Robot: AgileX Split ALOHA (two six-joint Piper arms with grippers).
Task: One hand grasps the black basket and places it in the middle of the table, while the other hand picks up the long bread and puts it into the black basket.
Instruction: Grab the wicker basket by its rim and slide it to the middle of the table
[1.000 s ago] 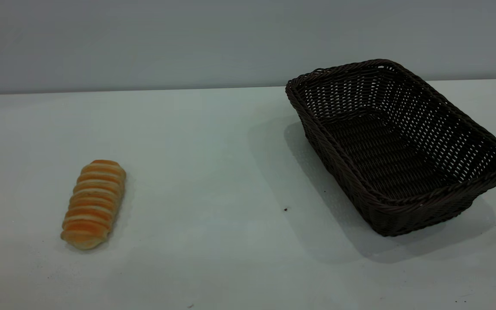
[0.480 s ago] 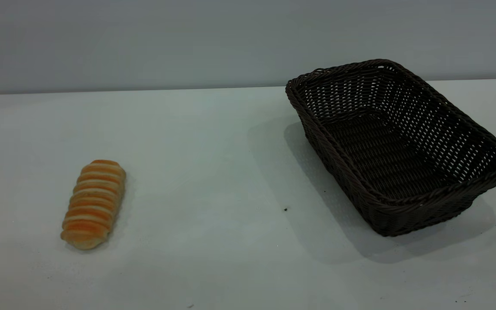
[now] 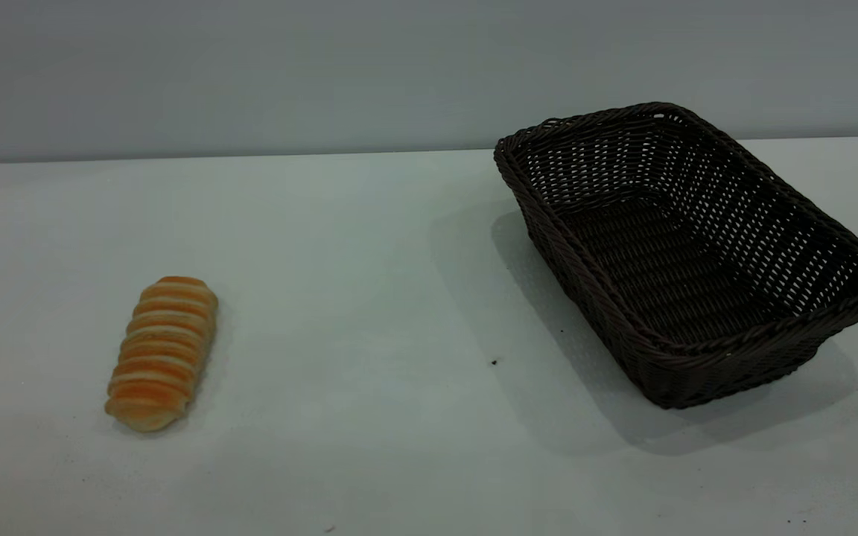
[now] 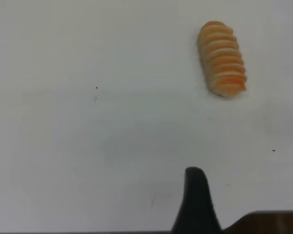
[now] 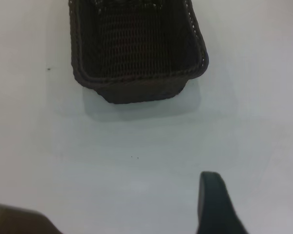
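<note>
The long bread (image 3: 162, 353), golden-orange with pale ridges, lies on the white table (image 3: 399, 298) at the left. The black basket (image 3: 727, 376) stands empty at the right, turned at an angle. Neither gripper shows in the exterior view. In the left wrist view, the left gripper (image 4: 244, 190) is open and empty above bare table, well apart from the bread (image 4: 222, 58). In the right wrist view, the right gripper (image 5: 256, 192) is open and empty above bare table, a good way short of the basket's near end wall (image 5: 141, 90).
A grey wall runs behind the table's far edge. A few tiny dark specks (image 3: 494, 362) mark the tabletop between bread and basket. The basket's right corner reaches almost to the exterior view's right border.
</note>
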